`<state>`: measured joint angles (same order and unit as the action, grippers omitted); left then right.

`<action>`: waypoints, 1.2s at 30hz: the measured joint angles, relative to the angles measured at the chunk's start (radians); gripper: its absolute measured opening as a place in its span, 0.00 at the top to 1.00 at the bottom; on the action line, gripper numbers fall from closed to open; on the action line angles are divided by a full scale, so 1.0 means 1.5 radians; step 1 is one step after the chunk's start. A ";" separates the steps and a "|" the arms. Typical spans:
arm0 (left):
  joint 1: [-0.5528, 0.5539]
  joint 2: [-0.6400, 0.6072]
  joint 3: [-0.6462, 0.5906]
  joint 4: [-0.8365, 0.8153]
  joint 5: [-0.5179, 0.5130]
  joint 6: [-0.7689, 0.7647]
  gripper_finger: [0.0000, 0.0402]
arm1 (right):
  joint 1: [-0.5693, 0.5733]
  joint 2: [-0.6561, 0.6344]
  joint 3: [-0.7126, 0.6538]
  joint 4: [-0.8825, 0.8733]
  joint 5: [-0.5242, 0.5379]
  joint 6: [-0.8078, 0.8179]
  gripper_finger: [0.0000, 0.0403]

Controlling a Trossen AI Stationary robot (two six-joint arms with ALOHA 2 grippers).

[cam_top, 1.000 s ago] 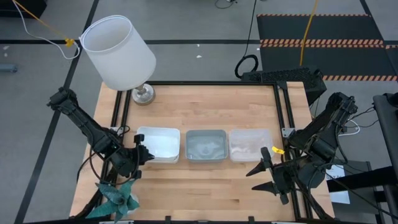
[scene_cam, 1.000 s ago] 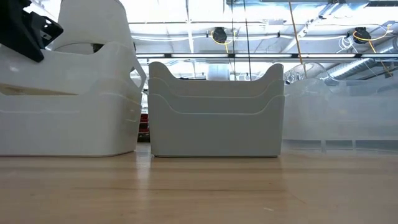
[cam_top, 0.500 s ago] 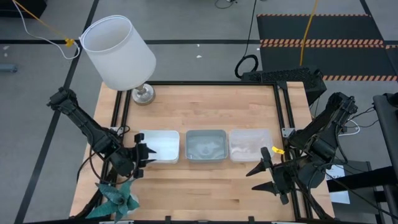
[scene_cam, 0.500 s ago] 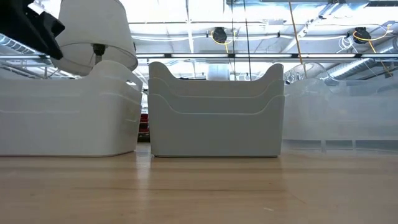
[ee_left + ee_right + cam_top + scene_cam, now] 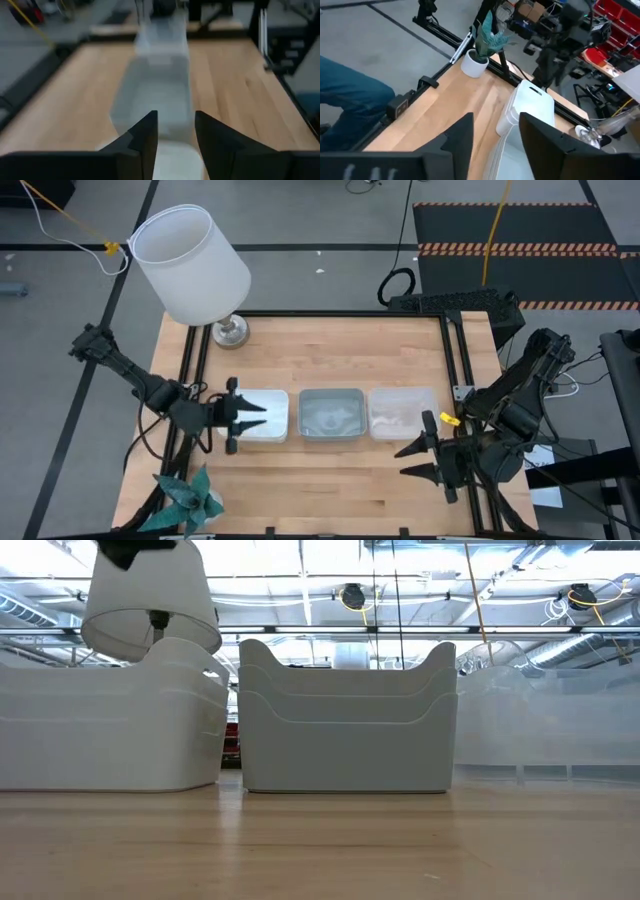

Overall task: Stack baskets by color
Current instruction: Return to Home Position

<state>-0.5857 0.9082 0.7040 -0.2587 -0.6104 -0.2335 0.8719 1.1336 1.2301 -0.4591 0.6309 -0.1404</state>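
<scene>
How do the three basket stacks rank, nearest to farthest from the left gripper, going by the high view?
1. White stack: left end of the row, partly under the left gripper.
2. Grey-blue stack: middle of the row.
3. Clear stack: right end of the row.

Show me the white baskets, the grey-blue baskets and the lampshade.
white baskets (image 5: 270, 418): high view, floor of the top basket.
grey-blue baskets (image 5: 331, 416): high view, floor of the top basket.
lampshade (image 5: 200, 280): high view, its outer side.
</scene>
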 joint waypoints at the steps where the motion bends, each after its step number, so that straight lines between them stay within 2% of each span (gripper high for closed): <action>1: 0.011 -0.001 0.000 0.026 -0.001 0.026 0.69 | -0.001 0.000 0.000 -0.002 0.000 -0.005 0.63; 4: 0.040 -0.001 0.000 0.103 -0.002 0.109 0.72 | -0.013 -0.003 -0.017 0.005 0.002 -0.025 0.70; 9: 0.079 0.000 0.000 0.195 -0.002 0.206 0.77 | -0.038 -0.028 -0.074 0.034 0.050 -0.063 0.79; 12: 0.102 0.000 0.001 0.213 0.016 0.230 0.78 | -0.060 -0.060 -0.115 0.056 0.050 -0.076 0.83; 17: 0.135 0.001 0.001 0.208 0.057 0.212 0.82 | -0.105 -0.142 -0.197 0.102 0.045 -0.092 0.90; 26: 0.165 0.001 0.001 0.166 0.060 0.202 0.88 | -0.219 -0.296 -0.325 0.176 -0.114 -0.096 0.99; 36: 0.197 0.001 -0.008 0.122 0.069 0.174 0.92 | -0.331 -0.366 -0.402 0.179 -0.219 -0.108 1.00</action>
<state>-0.2907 0.9092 0.6923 -0.0755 -0.5064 0.0269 0.3758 0.5844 0.6278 -0.1902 0.3025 -0.3018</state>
